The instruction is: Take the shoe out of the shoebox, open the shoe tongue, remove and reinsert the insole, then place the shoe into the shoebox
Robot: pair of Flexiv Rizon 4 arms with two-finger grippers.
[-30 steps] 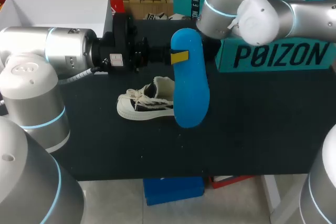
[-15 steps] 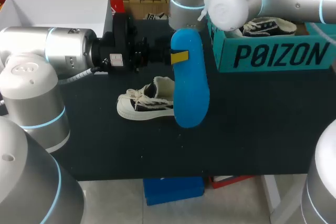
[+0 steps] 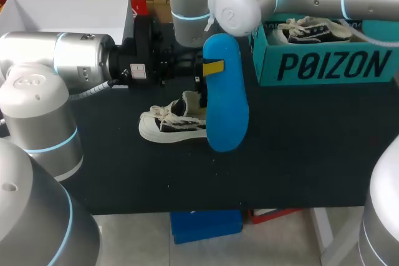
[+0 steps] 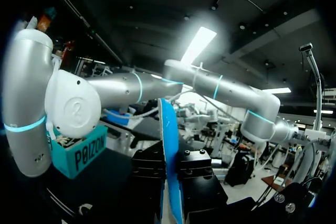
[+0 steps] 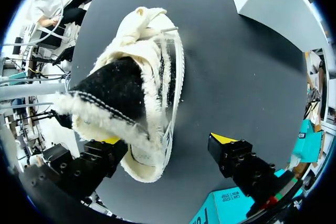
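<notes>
Holding the thin, likely bendy insole (image 3: 225, 107) at frame centre: left gripper (image 3: 212, 66) clenched on its upper end. Right gripper (image 5: 167, 140) open over the light, soft shoe (image 3: 167, 126); heel collar judged the best hold.

Head view: bright, even overhead light. Black desk (image 3: 299, 154) is matte, no glare; soft sheen on the silver left arm (image 3: 75, 60) at frame left. Blue insole (image 3: 224, 98) throws a faint shadow on the shoe (image 3: 168, 128), I think. Left wrist view: dim, mostly dark, with one ceiling strip light (image 4: 198, 43) blown out with a halo. Right wrist view: bright; shoe's pale lining nearly washed out.
</notes>
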